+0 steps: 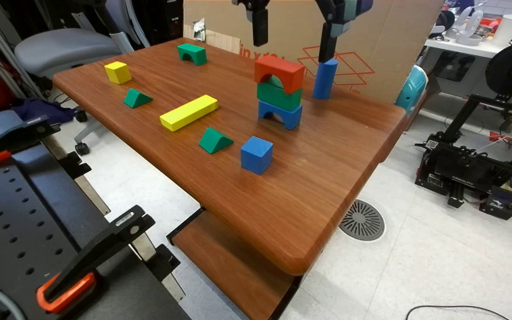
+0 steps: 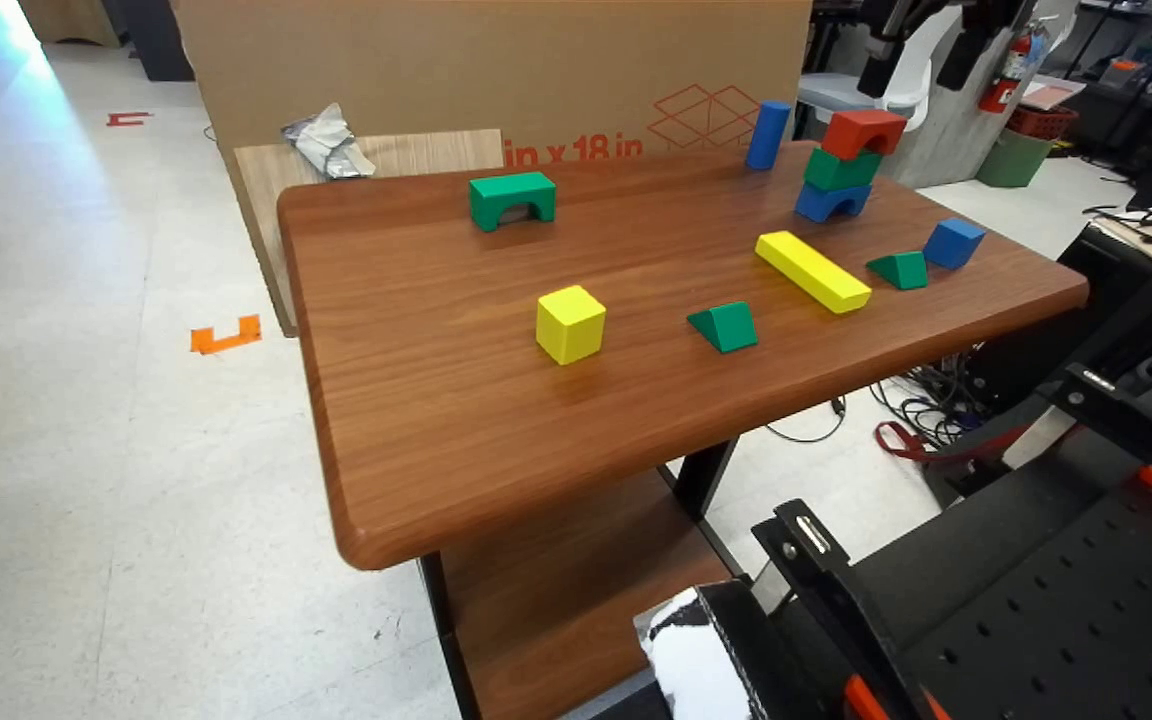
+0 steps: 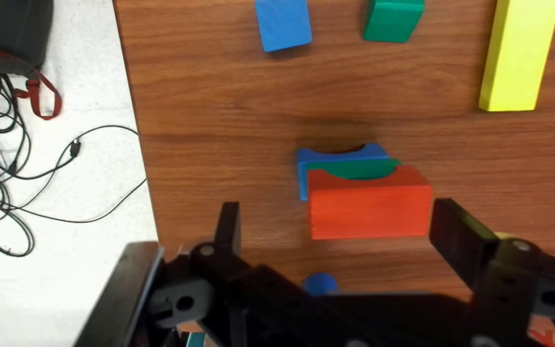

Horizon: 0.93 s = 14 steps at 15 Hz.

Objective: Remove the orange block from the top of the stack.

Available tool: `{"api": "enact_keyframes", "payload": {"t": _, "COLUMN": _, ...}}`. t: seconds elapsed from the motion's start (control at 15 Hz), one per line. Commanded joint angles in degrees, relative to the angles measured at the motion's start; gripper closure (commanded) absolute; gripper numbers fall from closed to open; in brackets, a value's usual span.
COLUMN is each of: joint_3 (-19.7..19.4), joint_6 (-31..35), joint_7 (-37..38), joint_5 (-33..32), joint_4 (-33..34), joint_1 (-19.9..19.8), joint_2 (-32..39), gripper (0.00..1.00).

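The orange-red arch block (image 1: 280, 71) lies on top of the stack, over a green block (image 1: 278, 95) and a blue arch block (image 1: 289, 118) at the bottom. It also tops the stack in an exterior view (image 2: 864, 130). My gripper (image 1: 293, 51) is open and empty above the stack; it also shows in an exterior view (image 2: 914, 82). In the wrist view the orange block (image 3: 371, 212) appears between the fingers of the gripper (image 3: 338, 207). It appears close to the right finger, with a wider gap to the left finger. The green and blue blocks are partly hidden beneath it there.
A blue cylinder (image 1: 325, 79) stands upright beside the stack. A blue cube (image 1: 256, 155), green triangles (image 1: 215, 140) (image 1: 137, 98), a yellow bar (image 1: 189, 112), a yellow cube (image 1: 118, 72) and a green arch (image 1: 192, 53) are spread on the wooden table (image 1: 318, 178). A cardboard sheet (image 2: 416, 60) stands behind.
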Motion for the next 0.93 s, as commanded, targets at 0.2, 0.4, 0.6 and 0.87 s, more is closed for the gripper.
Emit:
{"api": "enact_keyframes", "payload": {"t": 0.2, "joint_3": 2.8, "joint_6": -1.6, "joint_7": -0.9, "joint_5": -0.1, "joint_4": 2.3, "joint_1": -1.0, "joint_2": 2.4, "gripper": 0.0}}
{"api": "enact_keyframes", "payload": {"t": 0.4, "joint_3": 3.1, "joint_6": -1.7, "joint_7": -0.5, "joint_5": -0.5, "joint_4": 2.7, "joint_1": -0.8, "joint_2": 3.2, "gripper": 0.0}}
{"api": "enact_keyframes", "payload": {"t": 0.6, "joint_3": 3.1, "joint_6": -2.2, "joint_7": -0.3, "joint_5": -0.7, "joint_4": 3.3, "joint_1": -0.8, "joint_2": 4.1, "gripper": 0.25}}
{"api": "enact_keyframes", "payload": {"t": 0.87, "joint_3": 2.9, "joint_6": -0.9, "joint_7": 0.0, "joint_5": -1.6, "joint_4": 2.5, "joint_1": -0.4, "joint_2": 3.2, "gripper": 0.5}}
